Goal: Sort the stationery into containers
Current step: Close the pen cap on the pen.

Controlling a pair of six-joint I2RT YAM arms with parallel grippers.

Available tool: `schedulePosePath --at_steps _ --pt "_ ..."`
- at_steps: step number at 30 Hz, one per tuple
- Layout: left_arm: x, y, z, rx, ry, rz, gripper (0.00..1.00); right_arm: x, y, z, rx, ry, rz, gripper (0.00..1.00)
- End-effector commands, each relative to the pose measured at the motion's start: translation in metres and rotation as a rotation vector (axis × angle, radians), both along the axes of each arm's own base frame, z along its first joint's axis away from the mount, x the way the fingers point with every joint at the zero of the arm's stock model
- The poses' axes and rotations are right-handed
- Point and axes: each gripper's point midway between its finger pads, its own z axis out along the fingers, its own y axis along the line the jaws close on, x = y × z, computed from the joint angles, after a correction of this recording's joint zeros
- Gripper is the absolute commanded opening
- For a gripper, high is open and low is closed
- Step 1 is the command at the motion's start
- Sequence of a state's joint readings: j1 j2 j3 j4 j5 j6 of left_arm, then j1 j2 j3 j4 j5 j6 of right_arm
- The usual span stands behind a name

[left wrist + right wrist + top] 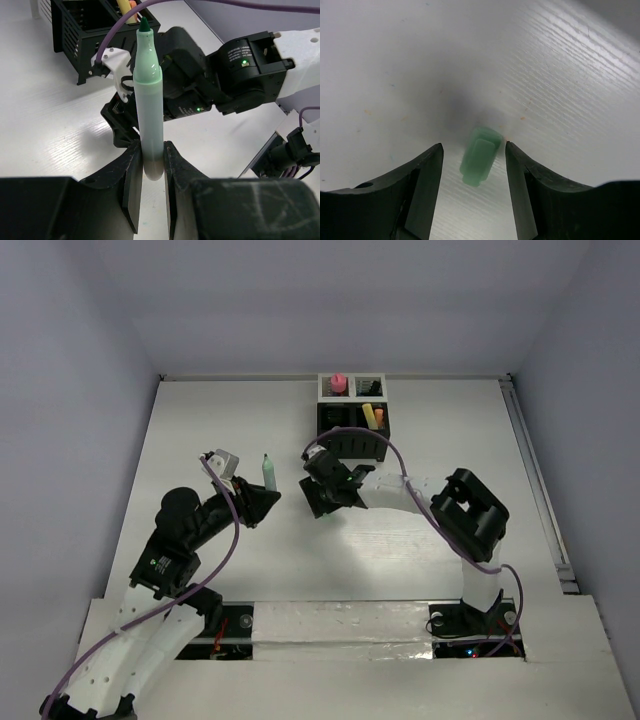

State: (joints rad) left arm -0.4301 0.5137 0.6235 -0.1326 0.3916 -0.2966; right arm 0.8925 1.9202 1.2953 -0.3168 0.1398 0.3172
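My left gripper (150,150) is shut on the lower end of a light green marker (149,100), which stands upright with its dark tip bare; from above the marker (268,472) rises from the left gripper (262,498). A small green cap (480,155) lies on the white table between the fingers of my right gripper (473,145), which is open and touches it on neither side. The right gripper (325,502) points down just right of the marker. The mesh containers (352,410) stand at the back, holding a pink tube (338,383), a yellow pen (368,416) and an orange one (378,418).
The right arm's black wrist (240,70) sits close behind the marker in the left wrist view, with a purple cable (115,35) arching over it. The black organizer (85,30) is beyond. Grey walls enclose the table (200,440) on three sides.
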Motion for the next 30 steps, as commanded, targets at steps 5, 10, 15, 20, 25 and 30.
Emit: schedulePosePath --at_steps 5,10,15,20,25,30 --pt "-0.001 0.0 0.034 -0.037 -0.093 -0.006 0.0 0.002 -0.006 -0.005 -0.102 -0.009 -0.03 0.53" --pt "-0.001 0.0 0.034 -0.037 -0.095 -0.006 0.0 0.001 -0.006 -0.014 -0.116 0.004 -0.033 0.44" --pt "-0.001 0.001 0.034 -0.036 -0.096 -0.004 0.0 0.004 -0.009 -0.028 -0.154 0.013 -0.05 0.44" --pt "0.001 0.0 0.031 -0.034 -0.084 -0.001 0.0 0.005 -0.007 -0.028 -0.14 0.009 -0.056 0.23" --pt "0.003 0.001 0.029 -0.029 -0.077 0.002 0.0 0.013 0.001 -0.008 -0.075 -0.048 -0.067 0.04" --pt "0.005 -0.001 0.024 -0.023 -0.059 0.001 0.0 0.027 0.018 0.067 0.136 -0.194 -0.088 0.0"
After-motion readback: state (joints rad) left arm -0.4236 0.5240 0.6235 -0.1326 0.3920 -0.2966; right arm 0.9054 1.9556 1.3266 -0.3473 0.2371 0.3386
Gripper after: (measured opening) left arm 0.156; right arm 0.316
